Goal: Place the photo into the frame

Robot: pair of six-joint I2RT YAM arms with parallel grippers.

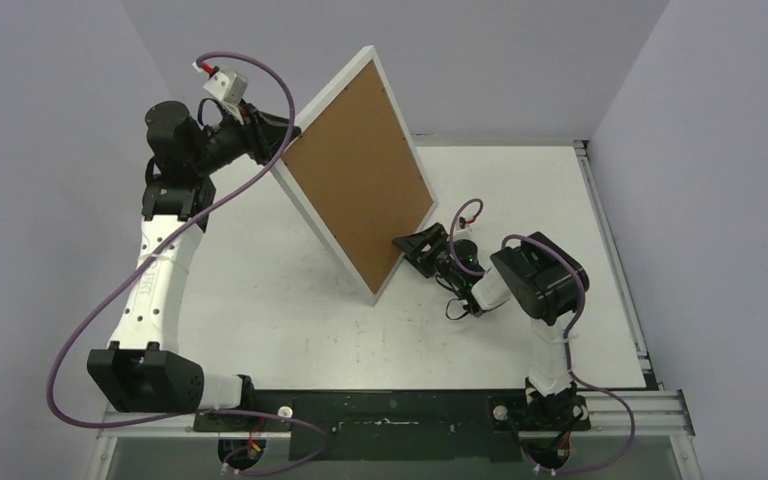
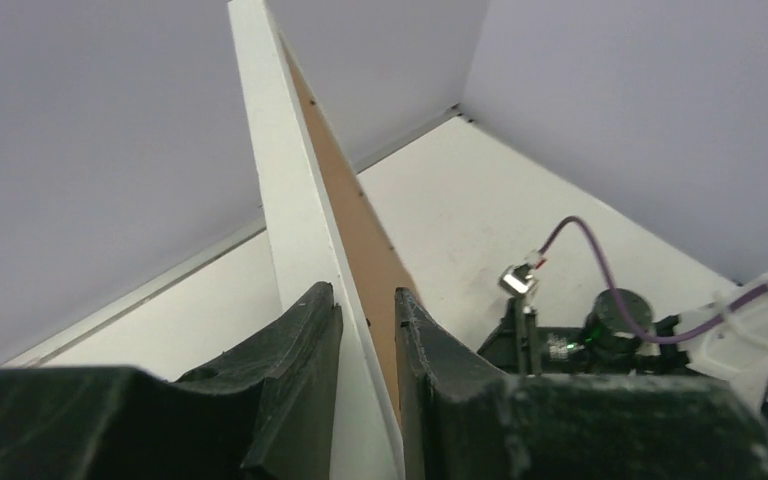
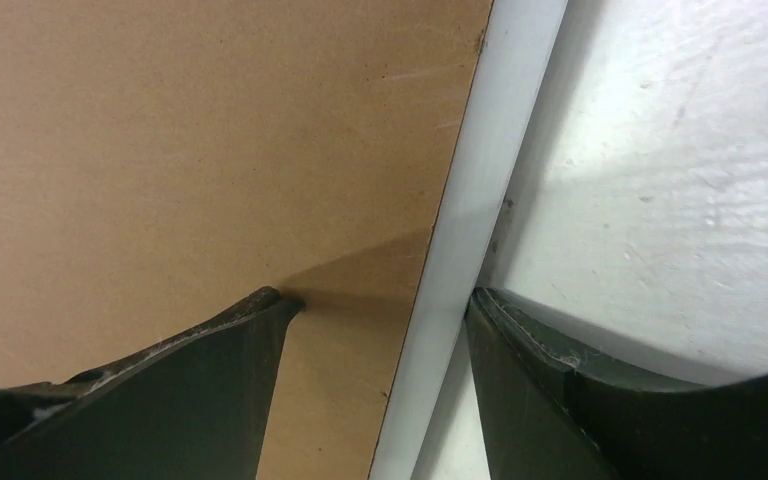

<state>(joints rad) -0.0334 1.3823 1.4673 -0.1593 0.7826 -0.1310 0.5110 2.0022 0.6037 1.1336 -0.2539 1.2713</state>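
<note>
A white table [image 1: 290, 300] fills the floor of the workspace, its surface marked with small dark specks and scuffs. Pale lavender walls [image 1: 520, 60] enclose it on the left, the far side and the right. A metal rail [image 1: 615, 260] runs along the table's right edge, and a black base plate [image 1: 390, 410] lies across its near edge.

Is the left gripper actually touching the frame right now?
Touching. In the left wrist view the left gripper has its fingers pressed against both faces of the frame, pinching its white edge with no gap.
</note>
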